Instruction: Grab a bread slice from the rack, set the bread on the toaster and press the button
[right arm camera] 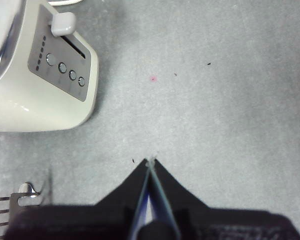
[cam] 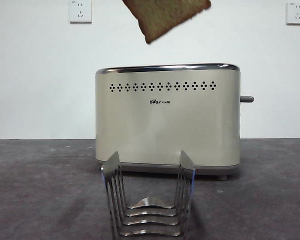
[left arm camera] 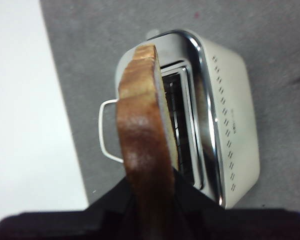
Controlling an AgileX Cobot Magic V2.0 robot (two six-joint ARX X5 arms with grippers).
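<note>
Left gripper (left arm camera: 149, 210) clamps something aloft; right gripper (right arm camera: 151, 162) hangs closed.

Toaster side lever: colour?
Pale grey; the lever shows best in the right wrist view, on the toaster.

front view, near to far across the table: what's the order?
The rack → the toaster → the wall with its sockets. The slice of bread hangs above the toaster, held by the left gripper; its depth is unclear from here.
</note>
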